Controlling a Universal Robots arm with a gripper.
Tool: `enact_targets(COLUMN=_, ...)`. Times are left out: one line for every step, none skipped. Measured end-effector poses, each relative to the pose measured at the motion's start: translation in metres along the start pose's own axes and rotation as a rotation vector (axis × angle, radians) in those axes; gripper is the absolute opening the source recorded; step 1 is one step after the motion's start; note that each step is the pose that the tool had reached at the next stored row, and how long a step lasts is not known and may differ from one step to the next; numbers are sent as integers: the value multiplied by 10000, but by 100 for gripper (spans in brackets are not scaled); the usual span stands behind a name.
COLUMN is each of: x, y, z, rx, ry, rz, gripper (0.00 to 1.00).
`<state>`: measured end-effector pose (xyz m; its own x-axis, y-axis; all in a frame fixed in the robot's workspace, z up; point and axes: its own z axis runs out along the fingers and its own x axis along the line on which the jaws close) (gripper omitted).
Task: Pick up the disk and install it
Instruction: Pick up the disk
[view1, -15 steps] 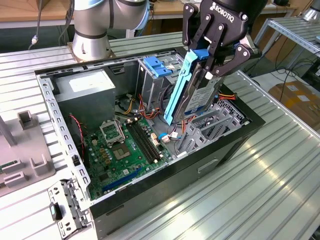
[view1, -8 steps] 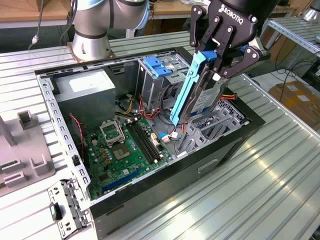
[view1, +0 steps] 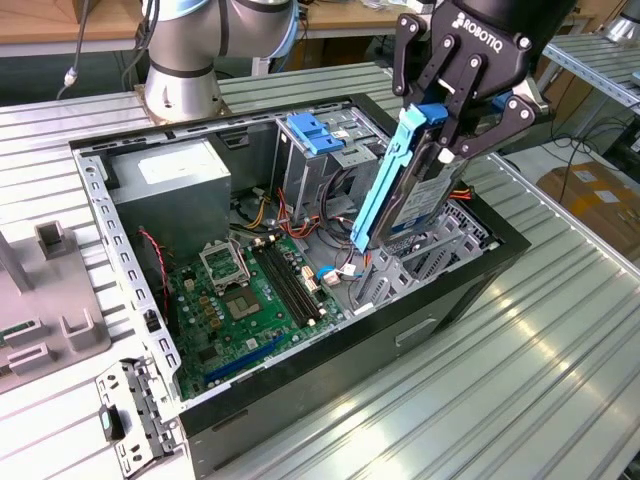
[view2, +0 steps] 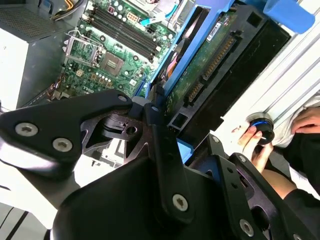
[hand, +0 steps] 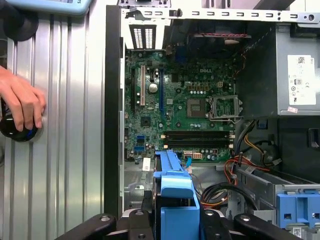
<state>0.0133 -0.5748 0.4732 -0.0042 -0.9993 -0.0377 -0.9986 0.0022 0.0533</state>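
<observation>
Jaws are clamped on the upper end of the disk (view1: 412, 205), one finger on each broad face, and I'm carrying it on edge, tilted, with its blue frame toward the exterior view's left. In the second wrist view the disk's (view2: 210, 60) green circuit side and connector row face the camera; in the first wrist view I see its blue frame (hand: 175, 200) end-on between the black linkages.

The computer case (view1: 330, 350) lies on its side on the ribbed tabletop (view1: 500, 380), open face up, so I have a rim all round the opening. The disk hangs over the end of the case at the exterior view's right, its lower corner down near the grey metal cage (view1: 435, 250) there. I can't tell whether it is touching. Loose cables (view1: 340, 265) lie just beside that lower corner, so room on that side is tight; above the case it is open.

Inside the case sit the green motherboard (view1: 245, 290) on the floor, the grey power supply (view1: 170, 185) at the far corner, and a drive bay with a light-blue bracket (view1: 315, 130) beside it.

Beyond the rim, a person's hand (hand: 20, 102) rests on a round black knob (view2: 260, 127) on the tabletop, well apart from the disk.
</observation>
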Motion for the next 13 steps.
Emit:
enact_targets(x=4, y=-10, z=0, rx=-1, ry=0, rz=-1, gripper=37)
enact_targets(x=9, y=-28, z=-1, rx=-1, ry=-1, rz=-2, gripper=37)
enact_targets(x=12, y=-39, z=-1, rx=-1, ry=-2, rz=-2, gripper=37)
enact_targets(x=17, y=-55, z=-2, rx=-3, ry=0, rz=-3, gripper=37)
enact_targets(x=20, y=-67, z=-3, rx=-3, ry=0, rz=-3, gripper=37)
enact_targets(x=24, y=-88, z=-4, rx=-4, ry=0, rz=-5, gripper=37)
enact_targets(x=30, y=-116, z=-4, rx=-6, ry=-1, rz=-6, gripper=37)
enact_targets(x=37, y=-148, z=-6, rx=-7, ry=-1, rz=-7, gripper=37)
enact_targets(x=40, y=-160, z=-7, rx=-8, ry=0, rz=-8, gripper=37)
enact_targets(x=42, y=-170, z=-7, rx=-9, ry=-1, rz=-9, gripper=37)
enact_targets(x=44, y=-181, z=-7, rx=-9, ry=0, rz=-9, gripper=37)
enact_targets(x=46, y=-193, z=-8, rx=-10, ry=0, rz=-9, gripper=37)
enact_targets(x=48, y=-204, z=-8, rx=-10, ry=-1, rz=-9, gripper=37)
